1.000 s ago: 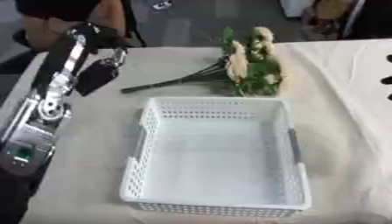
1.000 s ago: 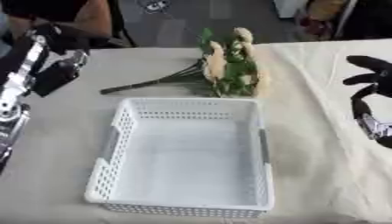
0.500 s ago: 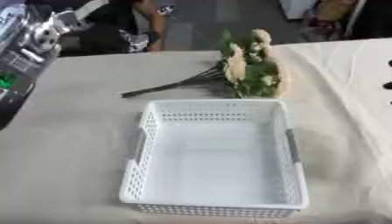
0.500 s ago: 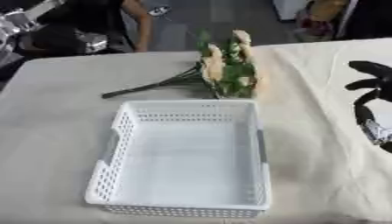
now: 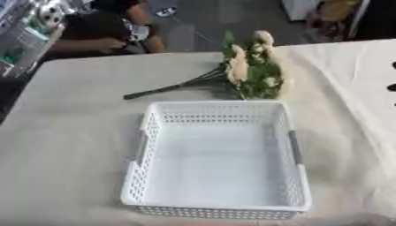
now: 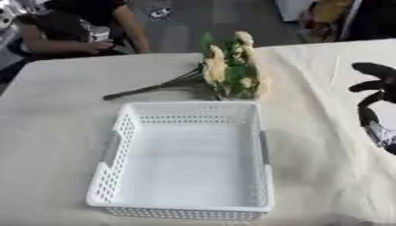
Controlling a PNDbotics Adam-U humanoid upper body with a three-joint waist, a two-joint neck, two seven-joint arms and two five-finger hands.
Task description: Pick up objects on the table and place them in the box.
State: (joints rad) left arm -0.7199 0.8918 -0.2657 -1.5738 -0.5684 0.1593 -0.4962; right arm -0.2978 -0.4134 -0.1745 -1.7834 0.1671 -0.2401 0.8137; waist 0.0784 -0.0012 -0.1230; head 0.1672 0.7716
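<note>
White perforated box (image 5: 216,159) at frame centre, nothing inside it.
Flower bunch (image 6: 224,70) lies just above it, stems running toward lower left; right hand (image 6: 377,95), fingers relaxed and holding nothing, waits mid-right, nearer than the partly seen left hand.

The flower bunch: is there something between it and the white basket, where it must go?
Nothing visible. The flower bunch lies on the cloth just beyond the far rim of the white basket, which holds nothing. The right hand hangs open at the right edge.
</note>
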